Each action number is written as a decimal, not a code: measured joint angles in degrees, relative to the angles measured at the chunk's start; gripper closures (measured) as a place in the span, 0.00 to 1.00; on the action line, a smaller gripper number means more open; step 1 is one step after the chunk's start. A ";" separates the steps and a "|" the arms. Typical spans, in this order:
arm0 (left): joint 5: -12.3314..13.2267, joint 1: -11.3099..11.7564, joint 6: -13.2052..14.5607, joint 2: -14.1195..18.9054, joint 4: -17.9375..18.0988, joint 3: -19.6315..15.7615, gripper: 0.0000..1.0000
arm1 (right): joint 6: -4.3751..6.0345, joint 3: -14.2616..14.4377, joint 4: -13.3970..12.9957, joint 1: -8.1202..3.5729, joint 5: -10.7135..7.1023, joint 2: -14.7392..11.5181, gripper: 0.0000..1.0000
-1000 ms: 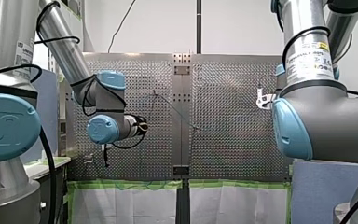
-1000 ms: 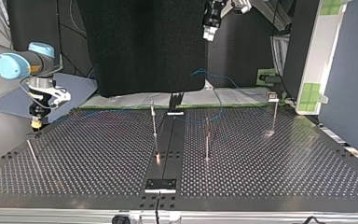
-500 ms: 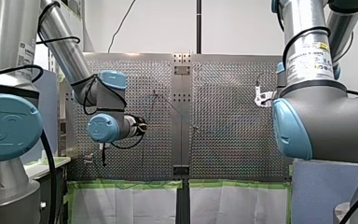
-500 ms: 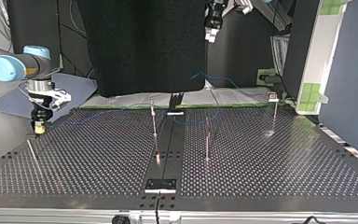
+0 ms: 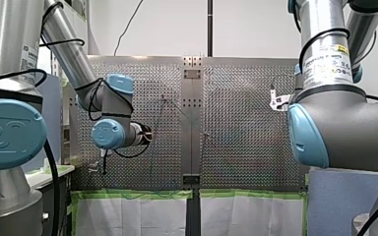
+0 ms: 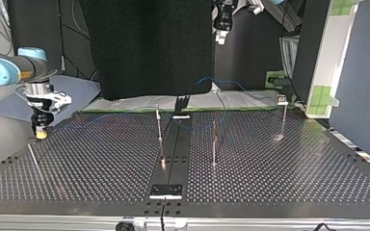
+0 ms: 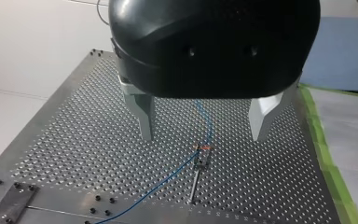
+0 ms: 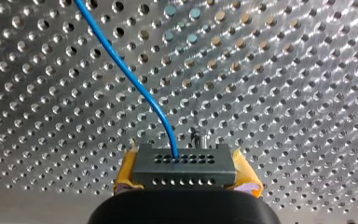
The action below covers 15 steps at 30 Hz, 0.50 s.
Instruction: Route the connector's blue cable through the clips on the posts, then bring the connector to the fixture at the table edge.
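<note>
In the right wrist view my right gripper (image 8: 184, 169) is shut on a dark grey connector (image 8: 184, 164), held between its yellow pads (image 8: 126, 173). The blue cable (image 8: 131, 77) leaves the connector's face and runs off over the perforated plate. In the top view that gripper (image 6: 41, 132) hangs just above the table's left corner. My left gripper (image 7: 203, 128) is open, high above a post's clip (image 7: 202, 156) with the cable (image 7: 168, 179) lying through it. In the top view it (image 6: 220, 37) hangs well above the far edge, over a raised loop of cable (image 6: 207, 80).
Thin posts (image 6: 159, 124) (image 6: 214, 144) (image 6: 284, 115) stand on the table, and a slanted rod (image 6: 33, 158) sits near my right gripper. A black plate (image 6: 166, 190) lies at the near edge and a bracket (image 6: 181, 107) at the far edge. A black cloth (image 6: 147, 43) hangs behind.
My right arm has swung a little toward the top view's left, the connector staying near the corner. My left gripper has drifted slightly to the right in that view.
</note>
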 joint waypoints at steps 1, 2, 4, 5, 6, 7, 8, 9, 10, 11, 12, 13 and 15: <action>-0.04 0.04 0.18 0.00 -0.17 0.03 0.00 | -0.04 -0.06 0.18 -0.17 -0.01 -0.06 1.00; -0.07 0.08 0.33 0.00 -0.30 0.05 0.00 | -0.06 -0.12 0.28 -0.32 -0.02 -0.09 1.00; -0.11 0.15 0.55 0.00 -0.52 0.10 0.00 | -0.08 -0.24 0.44 -0.70 -0.02 -0.15 1.00; -0.13 0.17 0.60 0.00 -0.58 0.13 0.00 | -0.05 -0.27 0.47 -0.89 -0.02 -0.17 1.00; -0.15 0.18 0.64 0.00 -0.63 0.15 0.00 | 0.02 -0.30 0.51 -1.10 -0.03 -0.17 1.00; -0.16 0.20 0.66 0.00 -0.65 0.16 0.00 | 0.17 -0.32 0.56 -1.41 -0.03 -0.18 1.00; -0.17 0.20 0.67 0.00 -0.67 0.16 0.00 | 0.34 -0.36 0.59 -1.64 -0.03 -0.18 1.00; -0.17 0.20 0.68 0.00 -0.68 0.17 0.00 | 0.54 -0.43 0.61 -1.87 -0.03 -0.18 1.00; -0.18 0.20 0.69 0.00 -0.71 0.17 0.00 | 0.74 -0.53 0.61 -2.09 -0.04 -0.19 1.00; -0.18 0.20 0.69 0.00 -0.75 0.17 0.00 | 0.97 -0.72 0.62 -2.40 -0.11 -0.20 1.00; -0.18 0.20 0.70 0.00 -0.78 0.18 0.00 | 1.10 -0.92 0.64 -2.61 -0.24 -0.21 1.00; -0.19 0.23 0.70 0.00 -0.82 0.18 0.00 | 1.24 -1.18 0.67 -2.90 -0.53 -0.21 1.00; -0.32 0.26 0.71 0.00 -0.85 0.19 0.00 | 1.44 -1.51 0.66 -3.30 -1.14 -0.21 1.00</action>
